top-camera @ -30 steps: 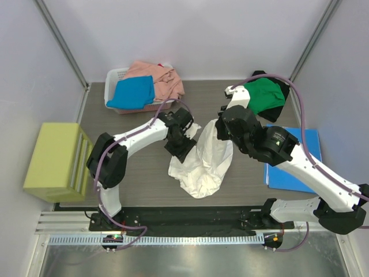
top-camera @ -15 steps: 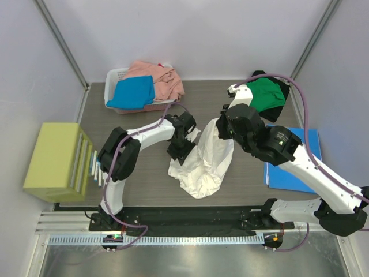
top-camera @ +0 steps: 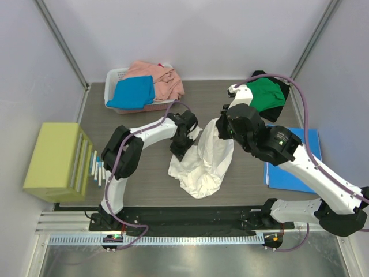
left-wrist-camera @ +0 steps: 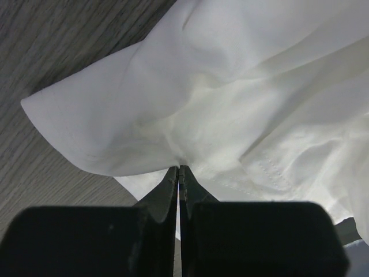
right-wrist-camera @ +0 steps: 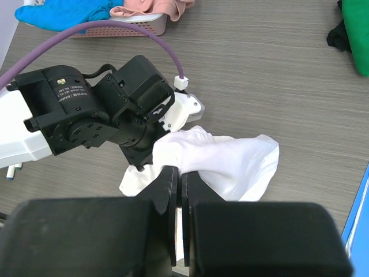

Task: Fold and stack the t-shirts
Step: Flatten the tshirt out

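Cloth of the white t-shirt (top-camera: 202,166) lies bunched in a long heap on the worktop (top-camera: 144,173). Part of it is lifted off the surface at its far end. My left gripper (left-wrist-camera: 179,171) is clenched on a fold at the shirt's left edge, the fingers pressed together with white fabric pinched at their tips. My right gripper (right-wrist-camera: 180,173) is likewise clamped on a raised fold at the shirt's far end, close to the left gripper.

Far left of the white shirt stands a white basket (top-camera: 112,77) holding a bright blue t-shirt (top-camera: 134,92) and a salmon pink t-shirt (top-camera: 158,78). Far right of it a green t-shirt (top-camera: 266,95) lies over a black t-shirt (top-camera: 279,111). A blue folder (top-camera: 311,144) lies flat to the white shirt's right.
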Motion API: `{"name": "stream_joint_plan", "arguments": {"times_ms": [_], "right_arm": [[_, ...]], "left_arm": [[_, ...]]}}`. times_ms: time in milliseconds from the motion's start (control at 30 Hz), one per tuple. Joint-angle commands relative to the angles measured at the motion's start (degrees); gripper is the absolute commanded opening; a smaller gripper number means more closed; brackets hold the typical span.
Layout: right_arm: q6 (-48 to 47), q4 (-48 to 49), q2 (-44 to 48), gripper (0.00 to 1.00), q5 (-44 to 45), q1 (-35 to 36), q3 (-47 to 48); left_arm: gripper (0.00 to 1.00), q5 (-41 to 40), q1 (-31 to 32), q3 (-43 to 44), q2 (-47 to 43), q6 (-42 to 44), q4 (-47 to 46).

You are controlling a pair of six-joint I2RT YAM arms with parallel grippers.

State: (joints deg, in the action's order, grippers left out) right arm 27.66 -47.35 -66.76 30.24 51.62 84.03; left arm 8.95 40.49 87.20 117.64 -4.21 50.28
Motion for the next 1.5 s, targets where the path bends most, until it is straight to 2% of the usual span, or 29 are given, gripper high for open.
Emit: {"name": "stream_joint_plan", "arguments": {"times_ms": [0, 133, 233, 267, 367, 533, 633, 833, 967, 1100, 1267, 1333, 1467], "right_arm": [[0.73, 3.06, 1.64, 0.01, -0.27, -0.37, -0.27], [0.47, 3.58, 1.46, 0.01, -0.44, -0.55, -0.62], [-0.32, 3.93, 1.37, 0.01, -0.36, -1.16, -0.53], [-0.76, 3.94, 1.28, 0.01, -0.36, -1.25, -0.53], [-1.03, 4.28, 0.84, 0.01, -1.67, -2.04, -0.01], [-1.38, 4.72, 0.40, 0.01, -2.20, -2.22, 0.26], [-2.43, 5.34, 0.75, 0.01, -0.89, -2.48, -0.35], [-5.33, 6.40, 4.00, 0.01, 2.01, -3.89, 0.52], [-4.11, 1.93, 6.20, 0.01, 2.28, -3.89, 3.41], [-0.42, -5.97, 8.75, 0.01, -2.10, -3.89, 7.80], [2.22, -11.26, 14.19, 0.01, -8.17, -3.89, 12.73], [3.01, -13.02, 15.51, 0.01, -9.14, -3.89, 15.63], [4.06, -16.10, 17.45, 0.01, -11.52, -3.89, 19.15]], "left_arm": [[0.00, -0.78, -0.85, 1.66, -2.06, 0.34, -0.01], [0.00, -0.17, -4.79, 3.06, -5.05, 1.04, 1.04], [0.00, 1.41, -11.20, 6.22, -7.68, 1.39, 3.06], [0.00, 3.51, -15.31, 7.62, -8.48, 1.13, 3.59], [0.00, 6.34, -20.35, 8.17, -11.99, 0.96, 3.95], [0.00, 7.13, -20.89, 8.60, -16.21, 1.83, 6.23], [0.00, 8.54, -22.82, 12.11, -20.16, 2.01, 8.85], [0.00, 8.36, -28.70, 31.50, -23.16, 6.22, 19.74], [0.00, 7.75, -32.48, 38.83, -26.58, 10.61, 25.82], [0.00, 7.04, -33.46, 40.60, -33.34, 19.91, 32.85], [0.00, 7.49, -33.46, 35.24, -48.45, 31.08, 36.91], [0.00, 6.70, -33.37, 34.62, -52.58, 31.89, 36.82], [0.00, 3.27, -33.46, 38.83, -53.22, 31.89, 40.59]]}}
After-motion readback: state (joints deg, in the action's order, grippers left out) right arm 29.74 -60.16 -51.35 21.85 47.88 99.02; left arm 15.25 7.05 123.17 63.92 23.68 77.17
